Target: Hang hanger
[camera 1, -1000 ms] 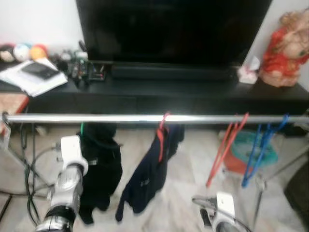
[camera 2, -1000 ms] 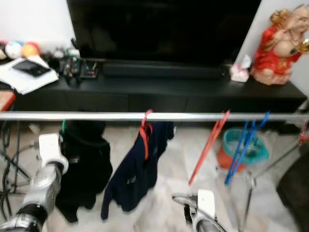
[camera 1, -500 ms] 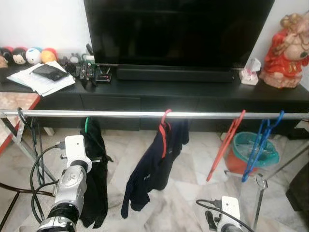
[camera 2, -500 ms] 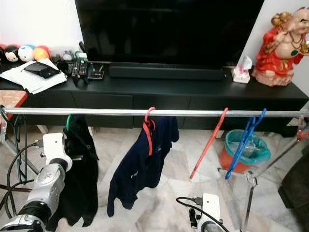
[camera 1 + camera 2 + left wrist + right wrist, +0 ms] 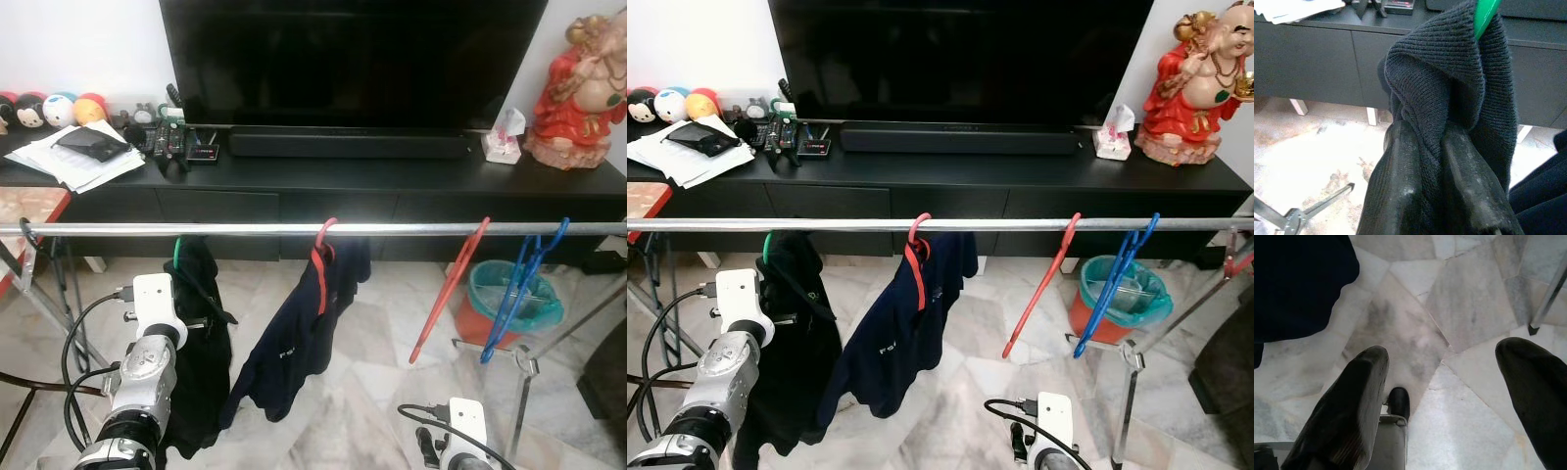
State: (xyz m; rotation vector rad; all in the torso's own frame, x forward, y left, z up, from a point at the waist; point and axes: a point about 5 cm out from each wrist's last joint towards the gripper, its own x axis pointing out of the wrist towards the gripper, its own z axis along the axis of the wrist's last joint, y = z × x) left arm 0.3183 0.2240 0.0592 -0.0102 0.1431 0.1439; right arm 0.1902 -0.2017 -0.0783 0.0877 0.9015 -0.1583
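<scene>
Green plastic shows at the top of the black knit (image 5: 1449,93), the hook of a hanger (image 5: 175,252) that sits on the rail (image 5: 245,229) near its left end. The left claw (image 5: 1442,181) has its two fingers pressed together on a fold of that knit just under the hanger's neck, so it is pinching cloth, not the plastic. The garment looks soft and limp and will likely drape and swing; the hanger is probably light and stiff, and its hook seems free to slide on the smooth metal. A hold on the neck or shoulder of the hanger would steer it better than a pinch of loose wool, which may stretch or slip off the shoulders.

The right claw (image 5: 1449,396) hangs low over the floor (image 5: 1469,308), fingers spread wide and holding nothing.

Along the rail, a navy top (image 5: 294,343) hangs on a red hanger (image 5: 320,259) near the middle. Further right, a bare red hanger (image 5: 449,284) and a blue hanger (image 5: 519,284) dangle at a slant. The rail is polished and could let hooks skate sideways.

Pale marble tiles, glossy and probably slick, cover the floor. Behind the rail runs a long black table (image 5: 392,176) carrying a large dark screen (image 5: 353,59), a soundbar (image 5: 348,146), papers (image 5: 78,157), small round toys (image 5: 49,106), a tissue pack (image 5: 506,142) and a red figurine (image 5: 578,83). A teal bin (image 5: 514,304) stands below the right end.
</scene>
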